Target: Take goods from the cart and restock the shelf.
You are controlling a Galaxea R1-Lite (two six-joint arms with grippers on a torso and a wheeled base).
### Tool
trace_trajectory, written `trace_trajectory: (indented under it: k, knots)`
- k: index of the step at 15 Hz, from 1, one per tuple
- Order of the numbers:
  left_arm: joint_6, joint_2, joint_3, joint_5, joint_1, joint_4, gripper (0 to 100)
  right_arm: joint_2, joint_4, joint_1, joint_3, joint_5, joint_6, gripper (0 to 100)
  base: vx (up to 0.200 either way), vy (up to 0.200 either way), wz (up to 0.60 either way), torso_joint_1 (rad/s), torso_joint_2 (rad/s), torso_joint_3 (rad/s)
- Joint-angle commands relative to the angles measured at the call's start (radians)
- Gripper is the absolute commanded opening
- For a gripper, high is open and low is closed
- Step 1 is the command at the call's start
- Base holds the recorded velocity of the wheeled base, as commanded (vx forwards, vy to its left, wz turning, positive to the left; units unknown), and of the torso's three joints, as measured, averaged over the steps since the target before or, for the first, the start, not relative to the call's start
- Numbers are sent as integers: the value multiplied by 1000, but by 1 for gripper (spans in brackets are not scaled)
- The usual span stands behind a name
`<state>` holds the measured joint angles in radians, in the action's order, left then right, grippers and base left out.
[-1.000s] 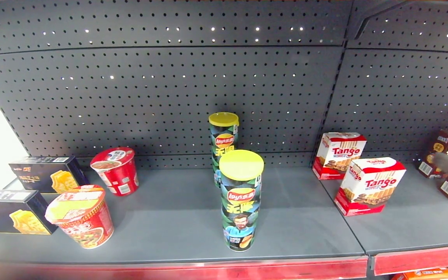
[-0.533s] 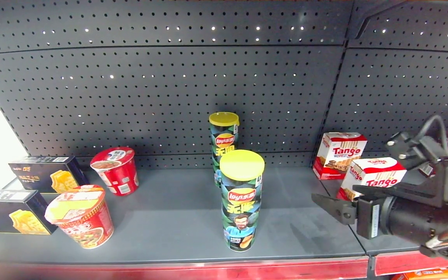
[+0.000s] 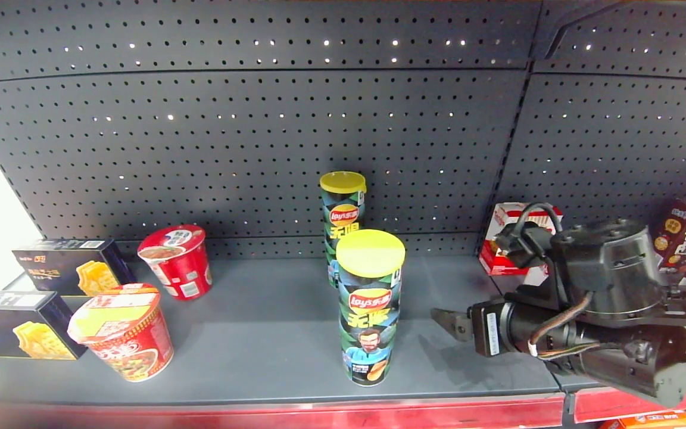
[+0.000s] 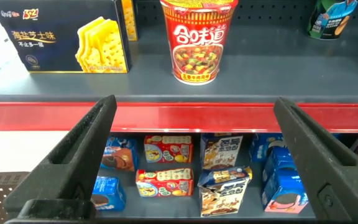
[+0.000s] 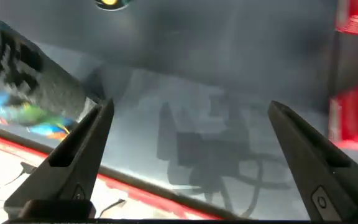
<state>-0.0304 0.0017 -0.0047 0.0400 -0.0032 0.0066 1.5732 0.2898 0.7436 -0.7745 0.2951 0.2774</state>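
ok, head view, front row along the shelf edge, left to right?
front cracker box → front noodle cup → front chip can → right gripper

Shop: snack-stocked pegboard shelf [image 3: 271,339]

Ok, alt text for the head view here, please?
The right gripper hangs just above the grey shelf, to the right of the front chip can and apart from it. A second chip can stands behind; two noodle cups and two dark cracker boxes stand at the left.
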Motion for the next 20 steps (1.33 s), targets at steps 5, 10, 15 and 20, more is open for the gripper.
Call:
trace_trajectory:
  k: [5, 10, 15, 20]
  knots:
    - [0, 1, 0, 0, 0, 0, 100, 79, 0, 65, -34, 1, 14, 100, 0, 0, 0, 0, 0, 0]
    - [0, 1, 0, 0, 0, 1, 100, 114, 0, 76, -81, -1, 14, 100, 0, 0, 0, 0, 0, 0]
    - [0, 1, 0, 0, 0, 0, 100, 125, 2, 82, -89, 1, 14, 100, 0, 0, 0, 0, 0, 0]
    - [0, 1, 0, 0, 0, 1, 100, 125, -1, 59, -88, 1, 11, 100, 0, 0, 0, 0, 0, 0]
